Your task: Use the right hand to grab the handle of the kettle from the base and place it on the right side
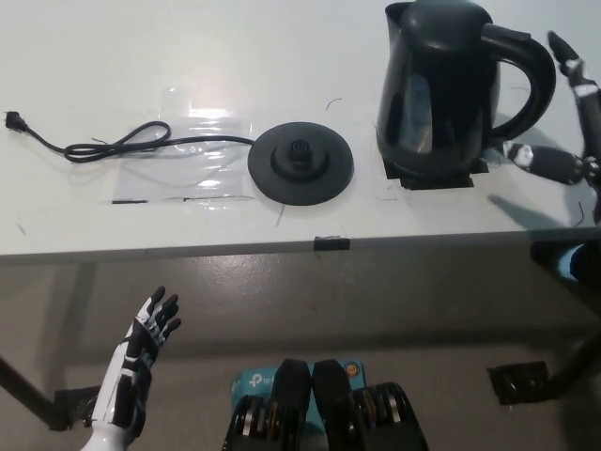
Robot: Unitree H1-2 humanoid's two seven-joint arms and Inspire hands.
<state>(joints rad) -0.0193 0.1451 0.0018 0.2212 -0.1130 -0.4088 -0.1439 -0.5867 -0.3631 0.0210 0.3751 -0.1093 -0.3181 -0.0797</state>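
Already placed: right hand was open, empty, just right of the kettle.
Kettle stood on the table, off its base. Rigid, smooth plastic, likely top-heavy; the handle was the grip. Left hand idled low.

White table carries kettle, base, cord, seemingly tape.
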